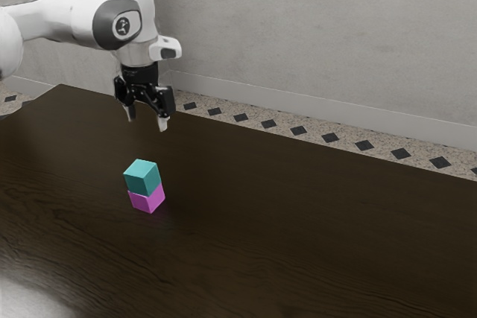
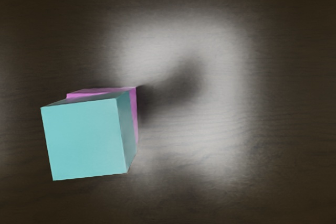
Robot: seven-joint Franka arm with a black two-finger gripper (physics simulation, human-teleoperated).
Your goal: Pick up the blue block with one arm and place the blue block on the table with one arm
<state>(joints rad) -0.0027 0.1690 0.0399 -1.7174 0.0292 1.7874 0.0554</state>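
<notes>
The blue block [image 1: 142, 178] sits on top of the pink block [image 1: 147, 199], in the exterior view's left half. The pink block sits on the table [image 1: 313, 236]. The claw [image 1: 147, 122] is up high, well apart from the blocks. Its two fingers [image 1: 163, 122] are wide apart, with nothing between them.

The step now looks like getting the claw to the blue block. In the wrist view the block is off to one side, so the claw should slide over first. It seems to need to come to the near side of the scene. Then it should turn a bit to match the block's flat sides, and go straight down, slow.

The fingers should stop beside the blue block only. Too low, and they could pinch the pink one too. A crooked push could knock the top block off. After a soft squeeze, lift straight up, then set it flat on bare table nearby.
</notes>
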